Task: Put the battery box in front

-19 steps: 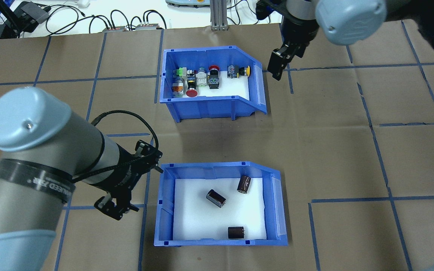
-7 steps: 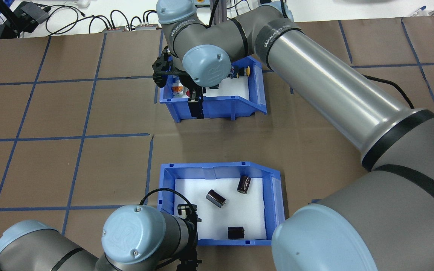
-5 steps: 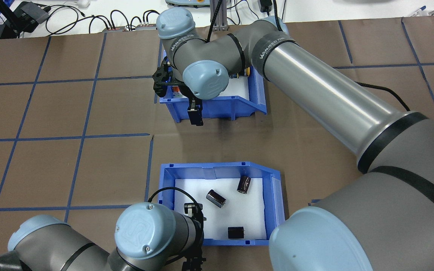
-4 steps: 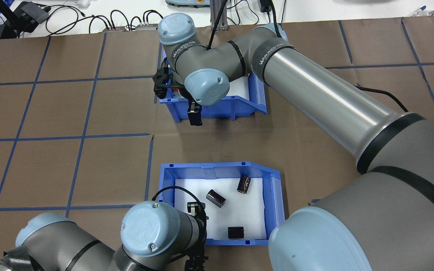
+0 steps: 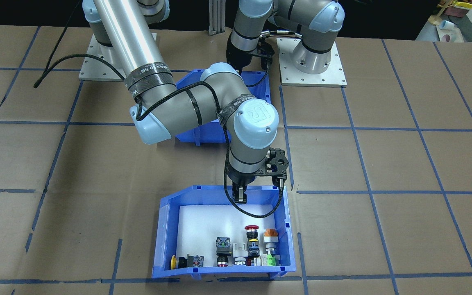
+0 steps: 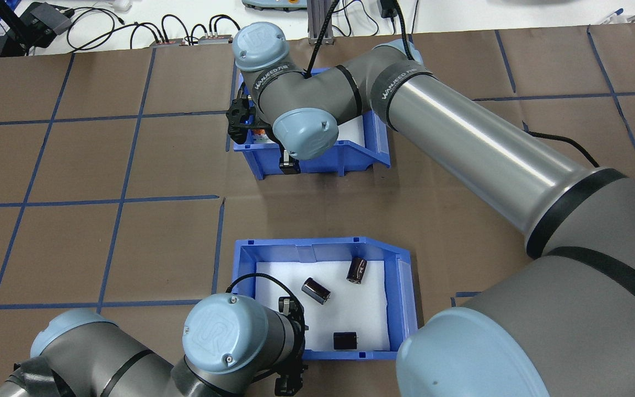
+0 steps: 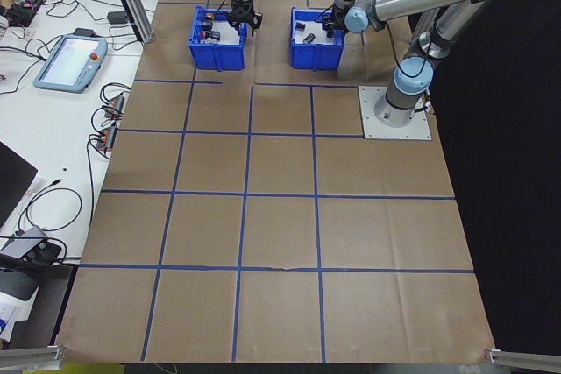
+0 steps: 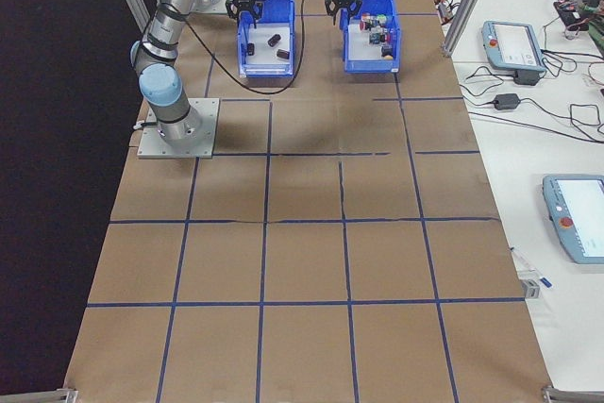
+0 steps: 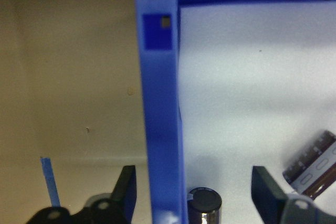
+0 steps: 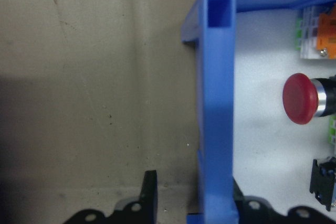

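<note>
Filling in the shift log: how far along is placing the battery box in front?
Done: only the approach. In hand: the open left hand straddles a wall of the blue plastic battery box with white liner; the open right hand straddles a wall of the blue plastic bin of push-button switches. Left: closing, then moving the boxes.

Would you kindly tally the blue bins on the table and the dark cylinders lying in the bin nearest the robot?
Blue bins: 2
Dark brown cylinders: 3
Total: 5
</note>
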`<state>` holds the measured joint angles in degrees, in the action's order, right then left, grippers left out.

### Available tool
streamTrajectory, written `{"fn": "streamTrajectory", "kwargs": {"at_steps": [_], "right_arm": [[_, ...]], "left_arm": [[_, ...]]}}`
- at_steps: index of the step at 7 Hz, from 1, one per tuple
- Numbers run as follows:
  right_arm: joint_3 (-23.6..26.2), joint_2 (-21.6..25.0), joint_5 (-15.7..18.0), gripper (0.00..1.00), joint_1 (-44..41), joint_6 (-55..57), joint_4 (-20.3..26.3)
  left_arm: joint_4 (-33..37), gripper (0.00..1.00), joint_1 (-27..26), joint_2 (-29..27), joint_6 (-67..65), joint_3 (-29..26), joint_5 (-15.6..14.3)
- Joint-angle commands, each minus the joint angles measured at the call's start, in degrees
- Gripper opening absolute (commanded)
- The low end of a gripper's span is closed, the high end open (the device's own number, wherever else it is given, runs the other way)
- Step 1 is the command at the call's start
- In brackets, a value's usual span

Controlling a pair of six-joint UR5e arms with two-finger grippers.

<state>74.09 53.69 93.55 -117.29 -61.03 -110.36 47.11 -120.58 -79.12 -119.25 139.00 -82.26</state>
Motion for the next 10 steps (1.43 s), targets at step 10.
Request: {"fn": "streamTrajectory", "kwargs": {"at_steps": [10], "right_arm": [[9.4,16.0,3.0,0.04,24.8,-24.8,0.1]], "left_arm": [[3.3,0.00,25.9,-2.2,24.4,-10.4,-3.5]]}}
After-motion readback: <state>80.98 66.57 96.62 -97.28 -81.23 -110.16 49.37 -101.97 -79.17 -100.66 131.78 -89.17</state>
